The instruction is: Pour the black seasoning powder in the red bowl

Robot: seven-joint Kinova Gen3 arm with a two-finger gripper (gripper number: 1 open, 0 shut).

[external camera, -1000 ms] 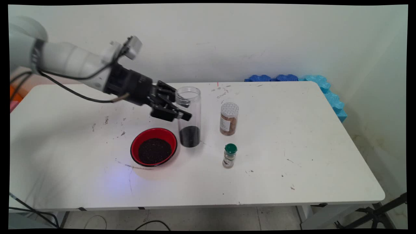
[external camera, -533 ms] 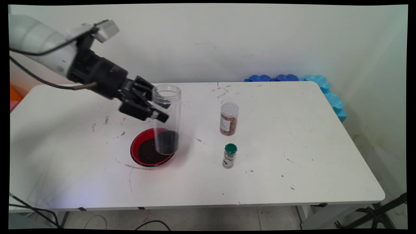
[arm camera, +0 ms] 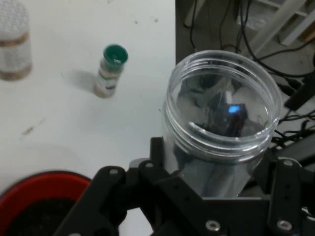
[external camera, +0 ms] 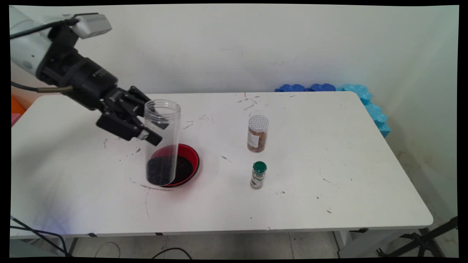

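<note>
We observe the gripper (external camera: 148, 128) clamped on a clear plastic jar (external camera: 162, 142), with its fingers pressed against the jar's upper wall just below the threaded rim. The jar is open at the top, roughly upright with a slight tilt, and held clear of the table (external camera: 329, 164). A layer of dark granules (external camera: 159, 174) fills its bottom portion.

In the hand view, the gripper (arm camera: 216, 196) appears at the bottom edge with its black linkage on both sides of the jar (arm camera: 221, 123), and we look down into the jar's open mouth.

Directly below and slightly beyond the held jar, we note a red bowl (external camera: 186, 162) resting on the table; it contains dark granular material. In the main view, the jar's lower end overlaps the bowl's near-left part. In the hand view, the bowl (arm camera: 44, 196) sits at the lower left of the gripper.

Well apart from the gripper, toward the picture's right, we see a spice jar with a perforated white lid (external camera: 257, 133) holding brownish contents. Nearer the camera than that jar stands a small shaker with a green cap (external camera: 259, 175). Both stand upright.

Blue foam pieces (external camera: 329, 88) lie at the table's far right corner against the wall.
</note>
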